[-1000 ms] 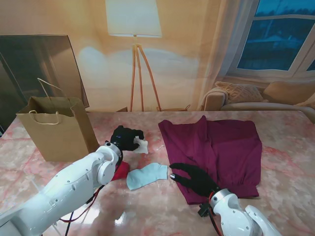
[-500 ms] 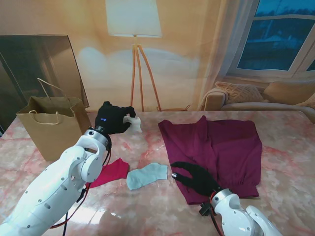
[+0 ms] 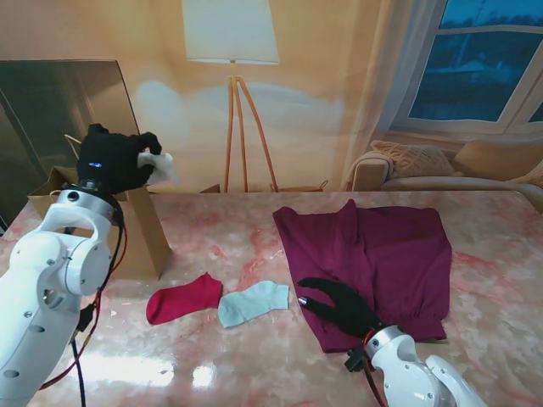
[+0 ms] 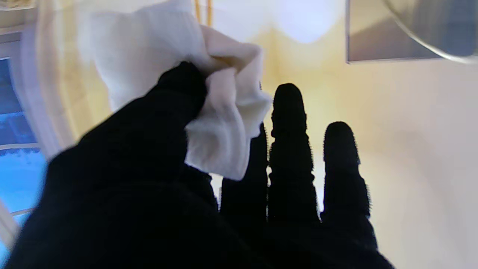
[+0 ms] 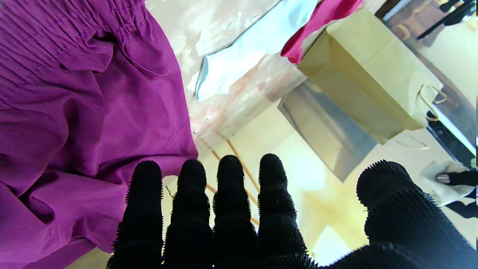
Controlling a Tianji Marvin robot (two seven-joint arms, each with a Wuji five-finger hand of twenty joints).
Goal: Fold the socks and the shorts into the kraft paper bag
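now | left hand [image 3: 119, 158] pinching white sock [image 3: 159, 165] over kraft paper bag [image 3: 142, 227], far left | right hand [image 3: 339, 307] part open above shorts [image 3: 373, 250] near edge | red sock [image 3: 183, 298], blue sock [image 3: 253, 303] between

We are before a printed living-room backdrop. Beyond the far edge of our pink marble surface [image 3: 212, 233] are pictured a tripod floor lamp [image 3: 231, 51], a beige sofa [image 3: 441, 170] with a knitted cushion [image 3: 416, 158], and a curtained window [image 3: 484, 59] at dusk.
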